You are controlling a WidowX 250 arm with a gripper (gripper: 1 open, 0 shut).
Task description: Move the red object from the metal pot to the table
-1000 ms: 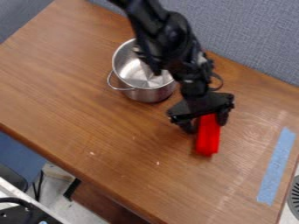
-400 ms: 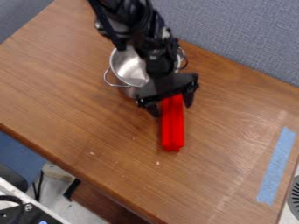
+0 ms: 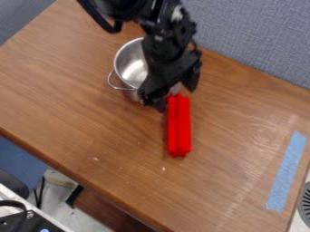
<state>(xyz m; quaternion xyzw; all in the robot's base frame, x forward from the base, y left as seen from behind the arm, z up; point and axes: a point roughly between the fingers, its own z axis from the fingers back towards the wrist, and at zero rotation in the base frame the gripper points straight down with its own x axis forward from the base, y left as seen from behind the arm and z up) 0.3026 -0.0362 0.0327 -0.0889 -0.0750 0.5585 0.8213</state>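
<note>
On the table point(image 3: 72, 100), red object point(image 3: 179, 125) just below the wide-open, empty hand point(image 3: 162, 93), beside metal pot point(image 3: 130, 65)

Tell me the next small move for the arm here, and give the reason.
Probably lift the gripper straight up and clear. The red block already lies flat on the table, outside the pot, and the jaws stand open just above its end by the pot, so nothing is left to carry.
</note>
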